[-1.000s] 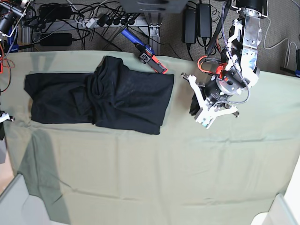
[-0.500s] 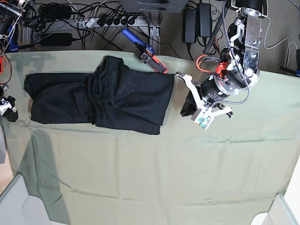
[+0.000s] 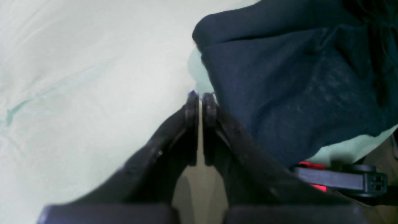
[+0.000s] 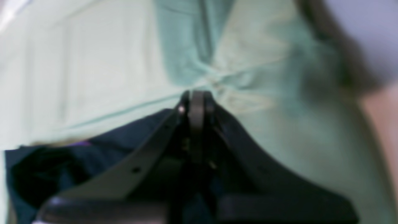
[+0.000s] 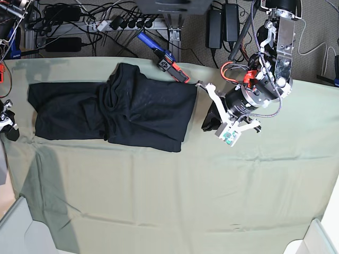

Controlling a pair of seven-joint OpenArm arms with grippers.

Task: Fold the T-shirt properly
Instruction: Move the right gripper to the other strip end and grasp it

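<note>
The black T-shirt (image 5: 122,108) lies bunched on the pale green cloth (image 5: 175,201), a long part stretching left and a wider folded part to the right. In the left wrist view the T-shirt (image 3: 295,93) fills the upper right. My left gripper (image 5: 204,126) (image 3: 200,101) is shut and empty, its tips just beside the shirt's right edge, over the green cloth. My right gripper (image 5: 8,130) (image 4: 196,98) is shut at the table's far left edge, beside the shirt's left end (image 4: 46,168). A sliver of purple print (image 4: 79,143) shows there.
A red, blue and black tool (image 5: 168,62) lies at the back table edge, close to the shirt's top right corner, and also shows in the left wrist view (image 3: 342,179). Cables and power supplies (image 5: 222,24) lie behind the table. White bins (image 5: 21,233) stand at the front corners.
My left arm has moved left, bringing its gripper up to the shirt's right edge. My right gripper has shifted slightly at the table's left edge.
</note>
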